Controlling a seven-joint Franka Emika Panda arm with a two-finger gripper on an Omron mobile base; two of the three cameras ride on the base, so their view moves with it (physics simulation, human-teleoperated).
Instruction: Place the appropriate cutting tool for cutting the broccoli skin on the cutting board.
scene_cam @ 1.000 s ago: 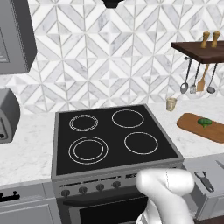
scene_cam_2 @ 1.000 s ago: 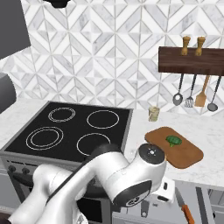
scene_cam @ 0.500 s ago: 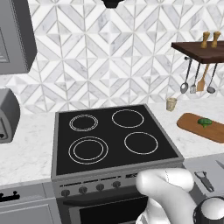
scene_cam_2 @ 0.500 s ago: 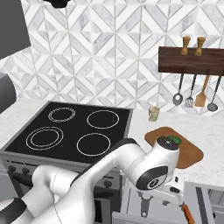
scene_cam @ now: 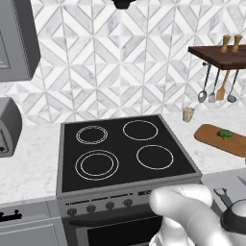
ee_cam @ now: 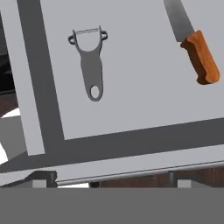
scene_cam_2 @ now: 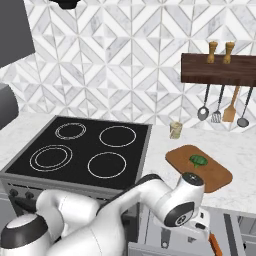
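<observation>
While the stove [scene_cam: 126, 149] fills the middle of the left base view, the board [scene_cam: 222, 139] lies on the counter to its right with the broccoli [scene_cam: 225, 134] on it. Seen from the right base, the arm bends down past the stove's right front corner, the board [scene_cam_2: 215, 172] and broccoli [scene_cam_2: 198, 160] just beyond. Looking down from the hand, a grey peeler [ee_cam: 90, 63] lies in an open drawer [ee_cam: 131, 87], well apart from an orange-handled knife [ee_cam: 192, 39]; the gripper is released, holding nothing.

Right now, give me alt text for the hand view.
A grey peeler lies flat in an open grey drawer, with a knife with an orange-brown handle lying apart from it near the opposite corner.
</observation>
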